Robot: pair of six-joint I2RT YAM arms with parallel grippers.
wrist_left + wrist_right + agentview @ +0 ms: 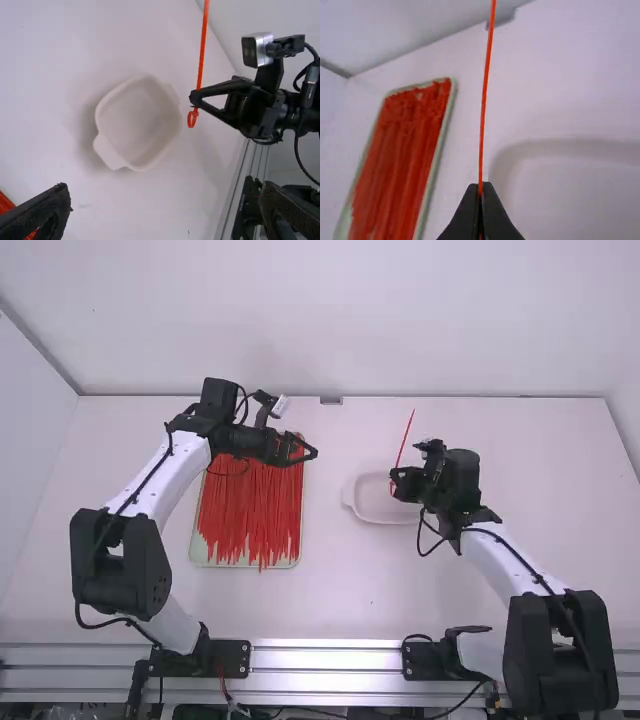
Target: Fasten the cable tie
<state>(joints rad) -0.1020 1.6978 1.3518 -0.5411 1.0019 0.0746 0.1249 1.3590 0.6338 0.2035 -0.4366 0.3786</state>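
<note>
The right claw (400,478) is pinched shut on the red cable tie (405,440), over the right part of the white dish (362,502). A small closed loop hangs just under its fingertips. The tie's long tail stands up from the grip and leans toward the far side of the table. Farther back, the left claw (295,451) sits with its fingers apart over the tray (196,552) of spare ties. It is well apart from the tail, so it would probably have to cross rightward to pull it.

Cable tie (486,100) runs clean off the picture's edge in the right wrist view, its lower end swallowed between the closed fingers of the right gripper (481,187), and the tray (441,135) of red ties (395,165) gets clipped there too.
</note>
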